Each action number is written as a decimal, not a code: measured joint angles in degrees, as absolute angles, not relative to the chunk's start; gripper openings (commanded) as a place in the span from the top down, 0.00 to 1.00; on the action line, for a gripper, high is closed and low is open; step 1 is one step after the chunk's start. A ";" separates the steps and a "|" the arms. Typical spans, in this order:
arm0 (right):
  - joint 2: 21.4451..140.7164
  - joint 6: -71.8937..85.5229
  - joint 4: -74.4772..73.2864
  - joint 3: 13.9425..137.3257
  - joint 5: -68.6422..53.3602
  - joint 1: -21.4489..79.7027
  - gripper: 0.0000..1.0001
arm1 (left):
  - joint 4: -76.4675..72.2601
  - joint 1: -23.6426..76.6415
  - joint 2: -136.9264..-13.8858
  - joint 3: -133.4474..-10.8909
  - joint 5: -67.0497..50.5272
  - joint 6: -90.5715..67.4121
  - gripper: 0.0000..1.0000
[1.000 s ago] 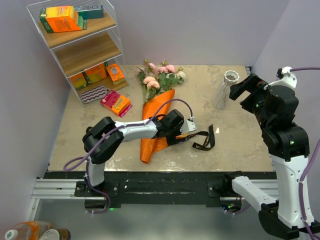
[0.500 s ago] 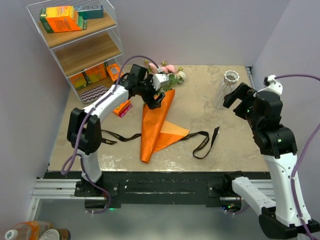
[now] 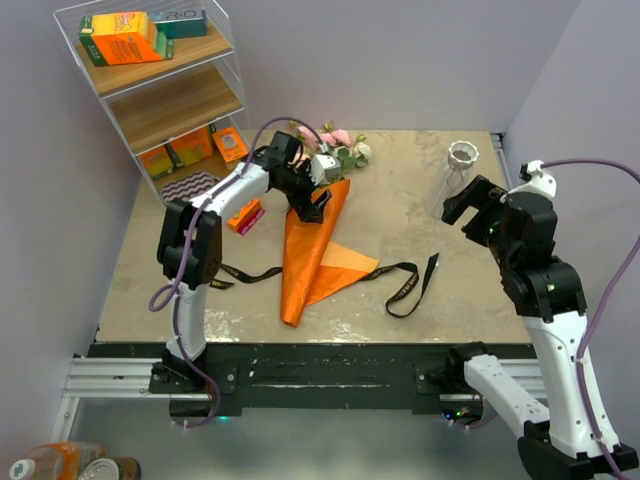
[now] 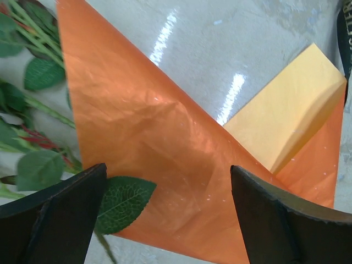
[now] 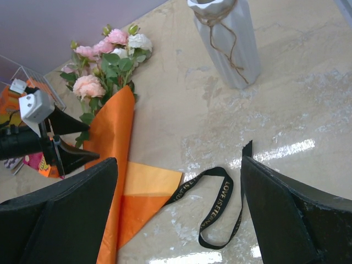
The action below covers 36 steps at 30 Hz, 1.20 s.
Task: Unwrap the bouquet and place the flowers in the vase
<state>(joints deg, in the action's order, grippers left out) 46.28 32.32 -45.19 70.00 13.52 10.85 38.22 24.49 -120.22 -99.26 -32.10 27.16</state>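
Bouquet [image 3: 313, 240] flat on the desk [image 3: 470, 290] near its middle, pointed tip toward the near edge, blooms toward the far edge. Orange paper [image 4: 159, 143] partly opened, one paler flap [image 3: 345, 262] folded out to the right. Flowers [image 5: 113, 47], pink and cream with green leaves, lying at the wide far end of the cone, stems inside the paper. Black ribbon [image 5: 217, 206] loose on the desk, no bow: one stretch left of the cone, a loop and a free end right of it, with gold lettering seen from the right wrist. Vase [image 5: 228, 41] upright near the far right corner, well apart from the bouquet, twine round its neck, nothing in it. Left jaws spread wide just over the wide end of the paper, beside the leaves, pinching nothing; contact with the paper impossible to tell. Right jaws spread wide too, raised above the right side of the desk near the vase, holding nothing. Wire shelf [image 3: 160, 100] with boxes in the far left corner.
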 measured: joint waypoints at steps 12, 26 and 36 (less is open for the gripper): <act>45.58 32.29 -44.05 67.44 12.19 10.87 0.03 | 35.92 23.24 -121.16 -100.97 -28.64 26.76 0.02; 45.60 32.32 -42.35 67.44 10.92 10.87 0.04 | 36.21 22.09 -123.79 -103.85 -26.74 27.68 0.16; 45.58 32.38 -42.30 67.44 10.90 10.87 0.04 | 44.03 22.02 -129.29 -111.94 -31.35 31.97 0.26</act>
